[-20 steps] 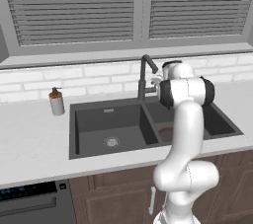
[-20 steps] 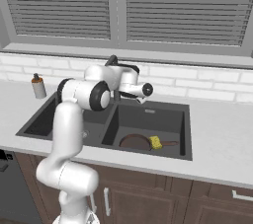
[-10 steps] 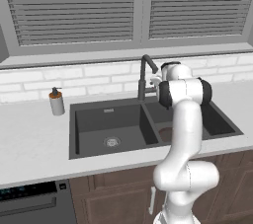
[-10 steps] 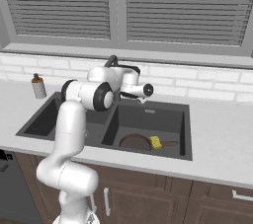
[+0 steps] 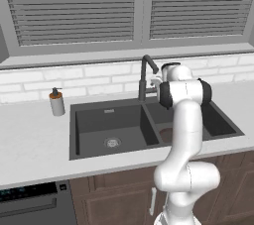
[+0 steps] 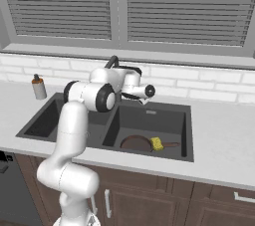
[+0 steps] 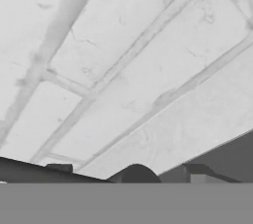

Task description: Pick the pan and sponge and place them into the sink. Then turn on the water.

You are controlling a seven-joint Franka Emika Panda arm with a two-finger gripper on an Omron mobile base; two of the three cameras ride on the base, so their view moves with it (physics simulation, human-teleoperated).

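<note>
A soap bottle (image 5: 57, 103) stands on the pale counter (image 5: 30, 144) at the far left, just left of the sink (image 5: 74, 135) and close to the white brick backsplash (image 5: 94, 78). The charcoal double-basin sink follows, its left basin showing a round metal drain (image 5: 112, 142). A dark faucet (image 5: 146, 73) rises behind the divider between the basins. The white arm reaches up over the sink, and the gripper (image 6: 145, 97) sits beside the faucet's base, above the rear of the right basin; whether its fingers are spread or clenched cannot be told from these views. In the right basin the pan (image 6: 135, 143) lies on the floor, its handle (image 6: 172, 145) pointing right, and the sponge (image 6: 157, 144) rests at the pan's right edge, touching it. Slatted window blinds (image 6: 184, 6) hang above.
</note>
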